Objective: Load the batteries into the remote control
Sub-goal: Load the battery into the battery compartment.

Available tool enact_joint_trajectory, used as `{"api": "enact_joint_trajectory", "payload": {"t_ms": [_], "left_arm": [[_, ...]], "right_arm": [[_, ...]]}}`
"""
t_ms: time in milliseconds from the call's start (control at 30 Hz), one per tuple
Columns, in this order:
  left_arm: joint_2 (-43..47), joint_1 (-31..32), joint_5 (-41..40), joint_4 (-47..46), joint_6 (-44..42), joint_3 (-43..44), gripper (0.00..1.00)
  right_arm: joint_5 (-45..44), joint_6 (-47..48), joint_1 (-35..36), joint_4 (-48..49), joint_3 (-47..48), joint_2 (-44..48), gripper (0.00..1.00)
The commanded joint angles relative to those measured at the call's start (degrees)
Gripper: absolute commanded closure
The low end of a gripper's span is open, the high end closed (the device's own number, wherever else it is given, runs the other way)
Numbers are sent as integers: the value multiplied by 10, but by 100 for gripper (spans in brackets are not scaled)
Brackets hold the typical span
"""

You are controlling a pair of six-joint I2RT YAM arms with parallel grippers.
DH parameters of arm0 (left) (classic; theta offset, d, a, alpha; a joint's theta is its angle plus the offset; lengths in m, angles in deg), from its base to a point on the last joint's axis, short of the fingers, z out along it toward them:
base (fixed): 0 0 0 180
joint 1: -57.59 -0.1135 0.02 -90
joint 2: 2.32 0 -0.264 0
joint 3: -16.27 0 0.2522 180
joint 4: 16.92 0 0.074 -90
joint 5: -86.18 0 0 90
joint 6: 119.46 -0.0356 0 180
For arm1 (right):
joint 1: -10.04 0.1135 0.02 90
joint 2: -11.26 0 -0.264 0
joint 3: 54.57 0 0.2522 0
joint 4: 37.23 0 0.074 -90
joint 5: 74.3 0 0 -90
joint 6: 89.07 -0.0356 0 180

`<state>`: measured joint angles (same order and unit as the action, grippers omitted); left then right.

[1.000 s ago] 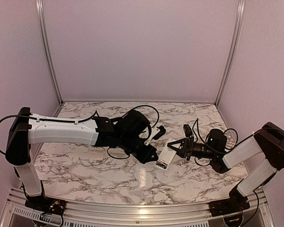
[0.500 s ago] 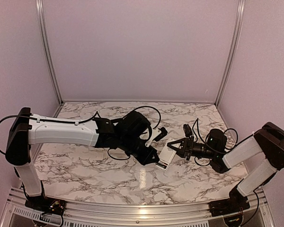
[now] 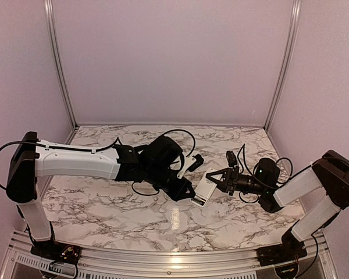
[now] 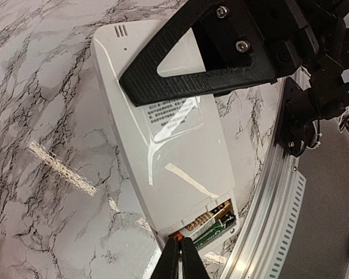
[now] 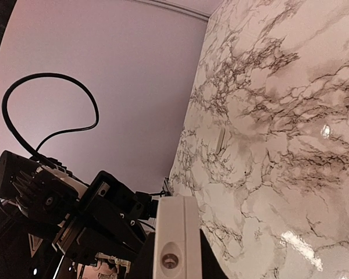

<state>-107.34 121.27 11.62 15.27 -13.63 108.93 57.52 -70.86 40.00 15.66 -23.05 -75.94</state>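
The white remote control [image 3: 202, 190] is held off the table, its back facing the left wrist camera [image 4: 163, 145]. Its battery bay at the lower end is open, and a green-labelled battery [image 4: 220, 225] lies inside beside a coil spring. My right gripper [image 3: 217, 177] is shut on the remote's upper half; one of its fingers [image 4: 203, 58] crosses the back. In the right wrist view the remote [image 5: 174, 232] shows end-on in that gripper [image 5: 173, 258]. My left gripper [image 4: 180, 244] is shut, its tips touching the bay's end at a small orange bit.
A small flat white piece [image 5: 220, 140] lies on the marble table [image 3: 104, 203] beyond the remote. The metal rail of the near table edge [image 4: 267, 232] runs well clear of the remote. Black cables [image 3: 180, 136] loop above both wrists.
The remote has shifted slightly left and up in the right gripper. My left gripper's tips have stayed at the remote's near end.
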Motion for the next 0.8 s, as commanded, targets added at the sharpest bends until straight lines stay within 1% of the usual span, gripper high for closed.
{"api": "enact_joint_trajectory", "payload": {"t_ms": [0,333,600,767], "left_arm": [[-25,16,-25,57,-29,14,96],[-79,50,-167,146,-67,71,99],[-105,72,-196,166,-81,92,99],[-113,78,-225,179,-78,102,93]], "right_arm": [[-16,-31,-1,117,34,16,100],[-7,-51,-2,138,44,11,100],[-6,-66,-7,161,43,13,100],[0,-70,-7,172,40,8,100]]}}
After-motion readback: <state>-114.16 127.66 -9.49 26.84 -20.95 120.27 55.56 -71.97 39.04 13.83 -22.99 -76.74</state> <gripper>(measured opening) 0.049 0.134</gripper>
